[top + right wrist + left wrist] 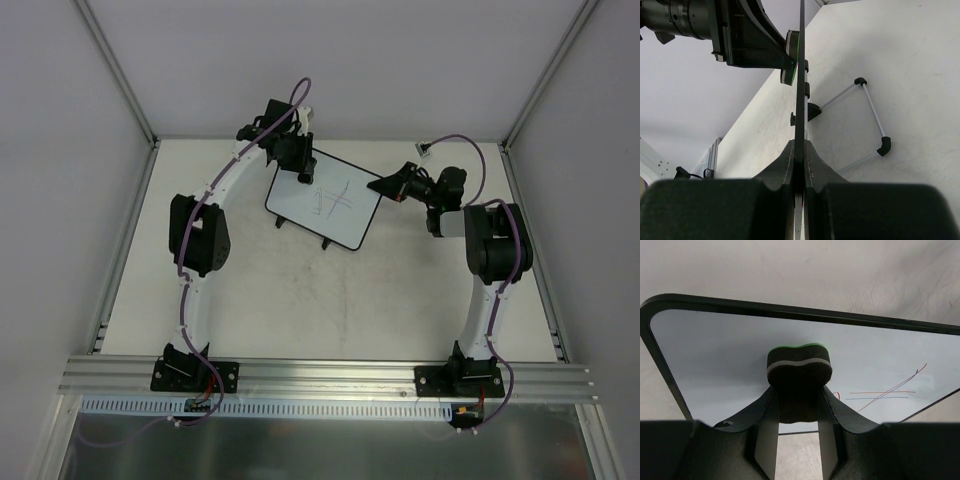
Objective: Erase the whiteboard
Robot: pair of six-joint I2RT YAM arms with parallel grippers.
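The whiteboard [345, 215] stands tilted at the back middle of the table, with thin crossed pen lines [333, 199] on its face. My left gripper [303, 174] is shut on a dark felt eraser [799, 371] that presses against the board's upper left part. In the left wrist view, red, blue and orange lines [885, 392] lie to the right of the eraser. My right gripper [382, 187] is shut on the board's right edge. The right wrist view shows the board edge-on [802, 60] between my closed jaws [800, 150].
The board's white wire stand with black corner feet [884, 145] rests on the table behind it. White walls with metal posts [115, 70] enclose the table. An aluminium rail [320, 375] carrying both arm bases runs along the near edge.
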